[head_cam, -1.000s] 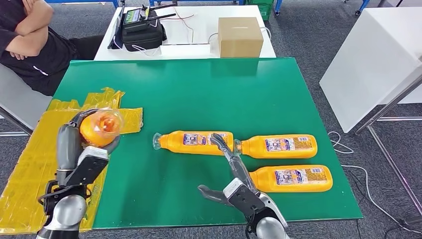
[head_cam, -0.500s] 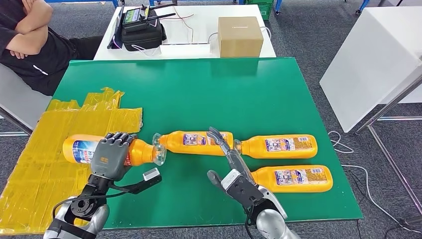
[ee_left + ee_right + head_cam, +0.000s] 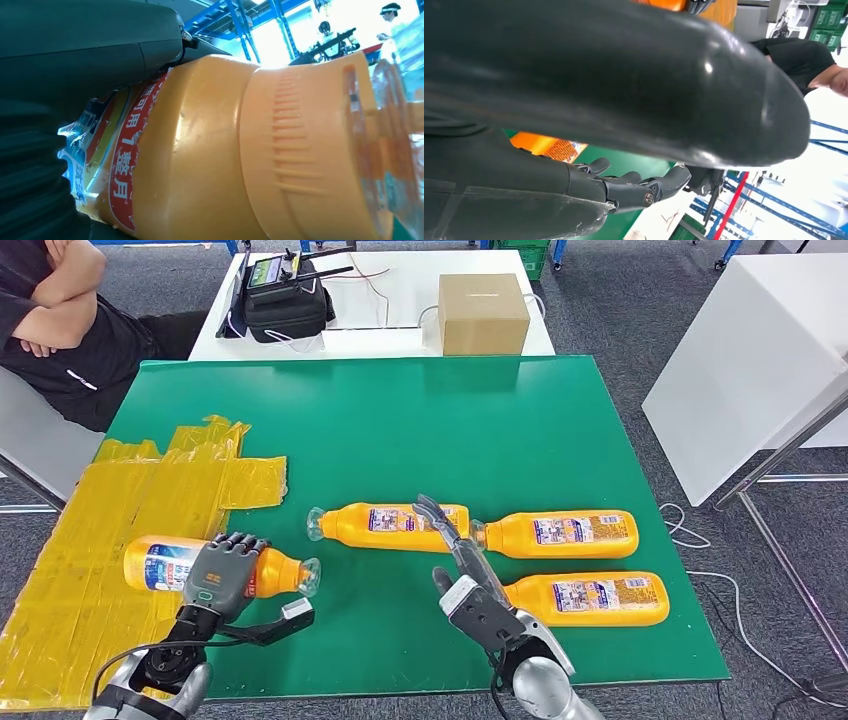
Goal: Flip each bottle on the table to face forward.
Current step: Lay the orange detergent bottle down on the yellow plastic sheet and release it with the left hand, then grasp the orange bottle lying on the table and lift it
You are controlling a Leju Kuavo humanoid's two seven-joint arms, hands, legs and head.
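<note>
Four orange bottles are on their sides, three on the green table (image 3: 400, 420) and one held just above it. My left hand (image 3: 222, 575) grips one bottle (image 3: 160, 565) over its middle at the table's left edge, the clear cap (image 3: 308, 576) pointing right. The left wrist view shows this bottle (image 3: 225, 150) close against the palm. A second bottle (image 3: 390, 525) lies mid-table, with a third (image 3: 560, 533) to its right and a fourth (image 3: 590, 598) nearer me. My right hand (image 3: 462, 575) is open, its fingers (image 3: 440, 525) stretched over the second bottle's base end. The right wrist view has the fingers (image 3: 639, 187) spread with nothing in them.
A crumpled yellow sheet (image 3: 90, 540) covers the table's left part. Behind the green table stands a white table (image 3: 400, 280) with a black bag (image 3: 285, 300) and a cardboard box (image 3: 482, 312). A person (image 3: 60, 310) sits at the far left. A white cabinet (image 3: 760, 350) stands on the right.
My left hand has turned the raised bottle down onto its side, then lowered it toward the table. My right hand has crept slightly forward.
</note>
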